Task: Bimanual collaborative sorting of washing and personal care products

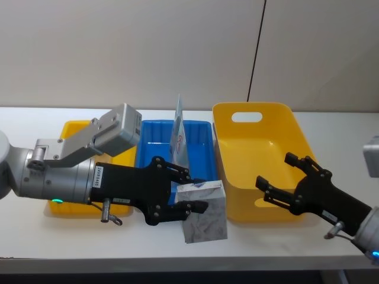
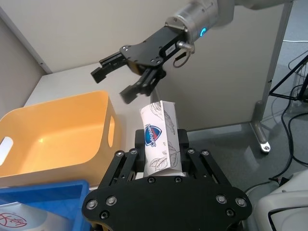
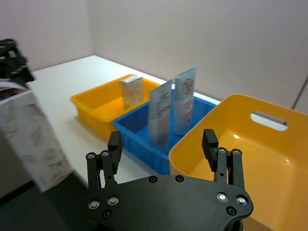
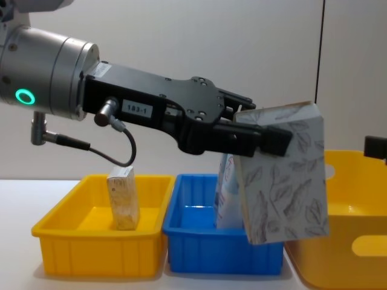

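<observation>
Your stock at this station:

- Worktop [image 1: 266,244]: white and flat, set against a plain pale wall [image 1: 118,53] with one dark vertical seam [image 1: 256,53]. A grey floor with loose cables [image 2: 288,120] lies beyond its edge.
- Small yellow bin [image 1: 74,125]: holds a tan mottled carton [image 4: 123,196], upright.
- Blue bin [image 1: 142,148]: holds pale blue tubes [image 1: 179,136], standing.
- Large yellow tub [image 1: 220,136]: sits just beside the blue bin.
- Left gripper [image 1: 190,190]: you see it clamped on the leaf-printed grey carton [image 1: 204,219], held tilted in front of the blue bin.
- Right gripper [image 1: 275,170]: fingers spread, holding nothing, at the tub's front corner.
</observation>
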You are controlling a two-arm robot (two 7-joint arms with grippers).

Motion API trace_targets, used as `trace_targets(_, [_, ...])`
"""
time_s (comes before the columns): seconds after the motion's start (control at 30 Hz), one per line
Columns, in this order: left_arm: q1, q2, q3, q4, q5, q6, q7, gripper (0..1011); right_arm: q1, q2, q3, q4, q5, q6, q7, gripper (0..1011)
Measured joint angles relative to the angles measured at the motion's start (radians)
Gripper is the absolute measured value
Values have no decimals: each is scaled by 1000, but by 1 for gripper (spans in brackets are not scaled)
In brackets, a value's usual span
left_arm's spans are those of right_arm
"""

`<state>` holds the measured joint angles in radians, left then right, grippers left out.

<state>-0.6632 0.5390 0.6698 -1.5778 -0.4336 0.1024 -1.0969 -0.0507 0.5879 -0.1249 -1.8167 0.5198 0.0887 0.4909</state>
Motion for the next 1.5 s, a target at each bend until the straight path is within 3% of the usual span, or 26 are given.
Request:
trace_targets(0.37, [0,0,0,0,0,0,0,342,-14,120,22,-31,87,40,172,1002])
trace_targets(0.57, [0,0,0,0,0,0,0,342,-17,161,20,-50,113,63,224,1002])
trace_targets(1.0, [0,0,0,0,0,0,0,342,-7,171,-20,-67,125,82,241,1002])
trace_targets(1.5, [0,0,0,0,0,0,0,342,42,174,-102,-60,103,112,257,1002])
